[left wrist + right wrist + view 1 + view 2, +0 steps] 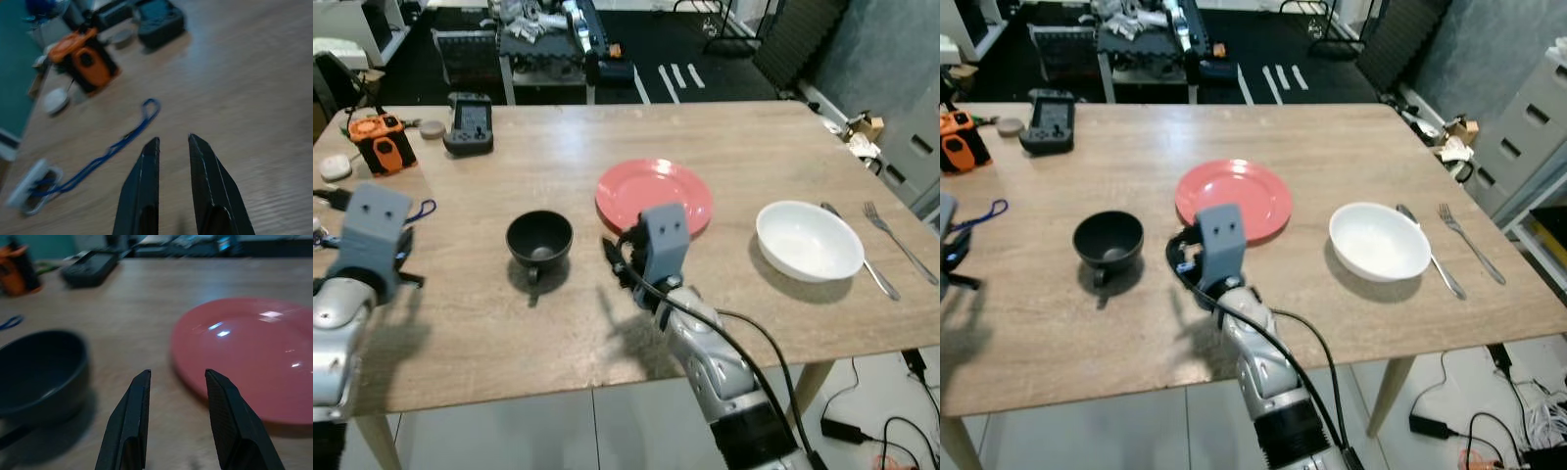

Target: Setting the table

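On the wooden table (pixel 754 147) lies a red plate (pixel 654 194) near the middle, with a black cup (pixel 539 239) to its left. A white bowl (pixel 809 241) stands to the right of the plate, and a spoon (pixel 864 256) and a fork (pixel 898 241) lie beyond it. My right gripper (pixel 178 377) hovers low over the table between the black cup (pixel 39 369) and the red plate (pixel 249 352), open with nothing between its fingers. Over the table's left end, my left gripper (pixel 173 140) is open by a narrow gap and holds nothing.
An orange device (pixel 380 142), a black handheld device (pixel 470 123), a white round item (pixel 335 166) and a blue cord (pixel 112 147) lie on the table's left part. A loaded cart (pixel 548 49) stands behind the table. Cables lie on the floor at the right (pixel 862 431).
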Available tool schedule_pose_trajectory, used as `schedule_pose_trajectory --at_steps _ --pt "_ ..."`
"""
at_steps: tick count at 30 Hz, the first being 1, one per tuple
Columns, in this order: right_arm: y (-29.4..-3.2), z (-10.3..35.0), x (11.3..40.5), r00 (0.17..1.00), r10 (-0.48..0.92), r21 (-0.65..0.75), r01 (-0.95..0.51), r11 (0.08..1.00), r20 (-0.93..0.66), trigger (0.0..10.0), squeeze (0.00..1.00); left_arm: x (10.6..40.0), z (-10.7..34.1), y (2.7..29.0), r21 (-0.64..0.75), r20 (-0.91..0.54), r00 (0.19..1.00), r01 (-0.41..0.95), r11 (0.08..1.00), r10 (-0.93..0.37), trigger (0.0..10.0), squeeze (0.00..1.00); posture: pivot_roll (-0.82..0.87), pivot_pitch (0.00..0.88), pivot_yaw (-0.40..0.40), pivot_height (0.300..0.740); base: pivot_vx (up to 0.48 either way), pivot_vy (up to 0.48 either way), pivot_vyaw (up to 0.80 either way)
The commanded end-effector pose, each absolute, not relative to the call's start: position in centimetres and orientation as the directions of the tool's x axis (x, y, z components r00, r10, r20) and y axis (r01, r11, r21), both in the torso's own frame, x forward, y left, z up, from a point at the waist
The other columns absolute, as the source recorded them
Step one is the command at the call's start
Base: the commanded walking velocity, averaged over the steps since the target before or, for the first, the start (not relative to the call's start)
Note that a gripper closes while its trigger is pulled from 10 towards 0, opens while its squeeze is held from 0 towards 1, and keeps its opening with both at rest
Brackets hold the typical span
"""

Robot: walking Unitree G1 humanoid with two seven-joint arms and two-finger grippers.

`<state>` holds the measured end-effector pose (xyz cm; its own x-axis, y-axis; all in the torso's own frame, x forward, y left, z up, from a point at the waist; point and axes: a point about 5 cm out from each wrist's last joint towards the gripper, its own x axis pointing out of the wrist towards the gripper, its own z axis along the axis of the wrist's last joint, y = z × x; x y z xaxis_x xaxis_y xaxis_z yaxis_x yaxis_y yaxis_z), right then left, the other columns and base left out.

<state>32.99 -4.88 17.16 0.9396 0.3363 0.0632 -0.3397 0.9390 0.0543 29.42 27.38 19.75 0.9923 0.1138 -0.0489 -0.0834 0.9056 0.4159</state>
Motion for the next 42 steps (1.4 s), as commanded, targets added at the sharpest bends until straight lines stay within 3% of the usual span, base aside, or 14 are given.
schedule_pose_trajectory --at_steps 1,3,6,7,10,11,12,14,20,29,42 --pt "-6.0 17.3 33.8 0.965 0.255 0.061 -0.259 0.964 0.066 10.0 0.00 29.2 21.0 26.0 0.385 0.030 0.999 -0.046 0.922 0.038 10.0 0.00 0.07 0.097 0.001 0.740 0.000 0.000 0.00" --pt "-7.4 18.2 34.5 0.975 0.202 0.077 -0.210 0.975 0.094 10.0 0.00 29.1 22.2 24.9 0.368 0.092 0.996 -0.017 0.930 -0.018 10.0 0.00 0.07 0.097 -0.001 0.740 0.000 0.000 0.00" --pt "-11.7 20.4 35.7 0.983 0.066 0.114 -0.087 0.990 0.173 10.0 0.00 28.8 24.7 21.9 0.393 0.201 0.965 0.076 0.916 -0.166 10.0 0.00 0.07 0.098 0.003 0.740 0.000 0.000 0.00" --pt "-11.7 20.4 35.7 0.983 0.066 0.114 -0.087 0.990 0.173 10.0 0.00 28.8 24.7 21.9 0.393 0.201 0.965 0.076 0.916 -0.166 10.0 0.00 0.07 0.098 0.003 0.740 0.000 0.000 0.00" --pt "-16.3 20.8 35.7 0.980 -0.068 0.122 0.045 0.992 0.189 10.0 0.00 28.9 25.3 18.0 0.414 0.190 0.919 0.244 0.877 -0.345 10.0 0.00 0.06 0.094 0.012 0.740 0.000 0.000 0.00" --pt "-16.3 20.8 35.7 0.980 -0.068 0.122 0.045 0.992 0.189 10.0 0.00 28.9 25.3 18.0 0.414 0.190 0.919 0.244 0.877 -0.345 10.0 0.00 0.06 0.094 0.012 0.740 0.000 0.000 0.00" --pt "-17.9 20.9 34.9 0.974 -0.071 0.153 0.038 0.988 0.214 10.0 0.00 28.9 25.3 15.5 0.355 0.192 0.885 0.340 0.871 -0.424 10.0 0.00 0.04 0.087 0.027 0.740 0.000 0.000 0.00" --pt "-18.1 21.0 34.3 0.970 -0.043 0.172 0.001 0.985 0.239 10.0 0.00 28.9 25.3 14.6 0.313 0.203 0.877 0.362 0.878 -0.435 10.0 0.00 0.04 0.087 0.027 0.740 0.000 0.000 0.00" --pt "-17.0 21.0 32.5 0.959 0.029 0.220 -0.094 0.971 0.284 10.0 0.00 29.4 24.4 15.3 0.203 0.207 0.922 0.288 0.936 -0.328 10.0 0.00 0.03 0.078 0.042 0.740 0.000 0.000 0.00" --pt "-15.1 20.5 32.5 0.959 0.089 0.250 -0.159 0.955 0.269 10.0 0.00 30.5 24.2 18.5 0.196 0.211 0.974 0.034 0.980 -0.076 10.0 0.00 0.03 0.061 0.033 0.740 0.000 0.000 0.00" --pt "-15.1 20.3 32.2 0.961 0.102 0.249 -0.169 0.954 0.259 10.0 0.00 30.7 24.1 18.6 0.180 0.217 0.975 0.016 0.984 -0.056 10.0 0.00 0.03 0.057 0.031 0.740 0.000 -0.368 0.00"
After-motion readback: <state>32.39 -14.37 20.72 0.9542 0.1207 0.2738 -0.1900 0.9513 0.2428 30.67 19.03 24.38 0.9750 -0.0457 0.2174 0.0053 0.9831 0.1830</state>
